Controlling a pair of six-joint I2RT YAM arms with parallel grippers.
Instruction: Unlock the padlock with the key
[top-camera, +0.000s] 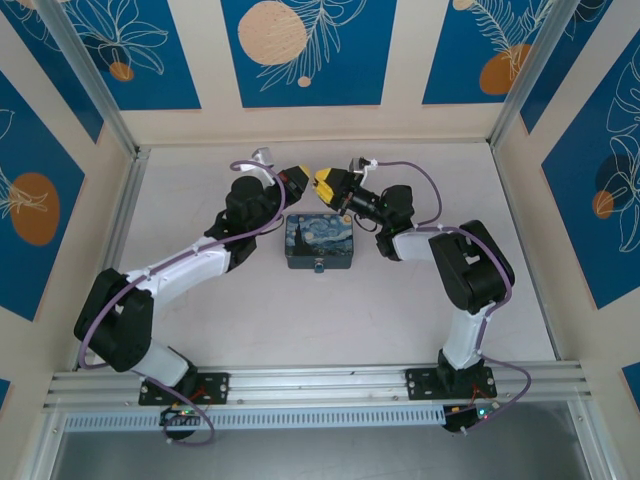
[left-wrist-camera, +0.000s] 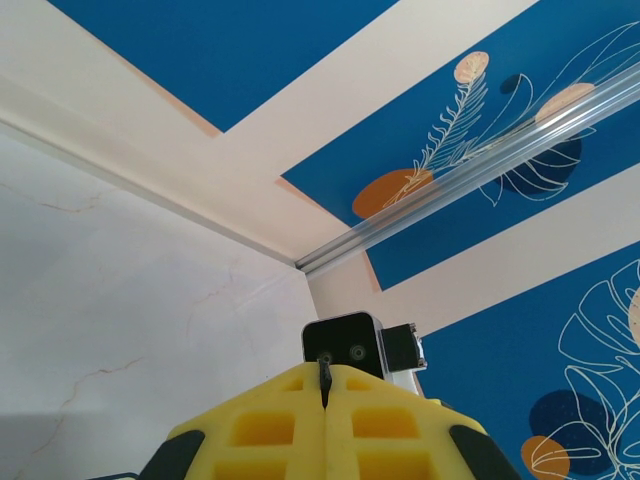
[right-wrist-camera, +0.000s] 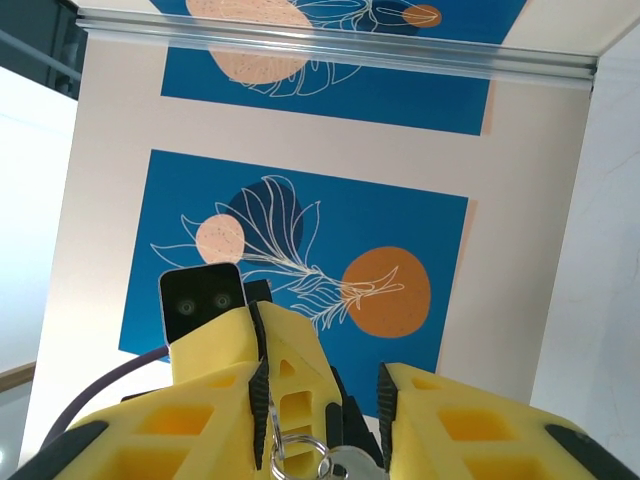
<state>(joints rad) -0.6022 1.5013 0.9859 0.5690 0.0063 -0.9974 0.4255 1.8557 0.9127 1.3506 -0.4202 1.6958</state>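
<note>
Meeting tip to tip, the left gripper (top-camera: 300, 180) and right gripper (top-camera: 325, 183) hover just past the far edge of the rectangular painted tin (top-camera: 318, 242). Both arms are bent at the elbow and reach inward over the pale marbled table (top-camera: 330, 320).

From the left wrist, that gripper's yellow, hollow-celled fingers (left-wrist-camera: 270, 425) are pressed together on a thin dark sliver (left-wrist-camera: 323, 380); what it is cannot be told.

From the right wrist, that gripper's fingers (right-wrist-camera: 470, 425) stand apart. The key (right-wrist-camera: 347, 464), silvery metal on a small wire ring (right-wrist-camera: 297, 452), sits in the gap between them. They do not pinch it yet.
</note>
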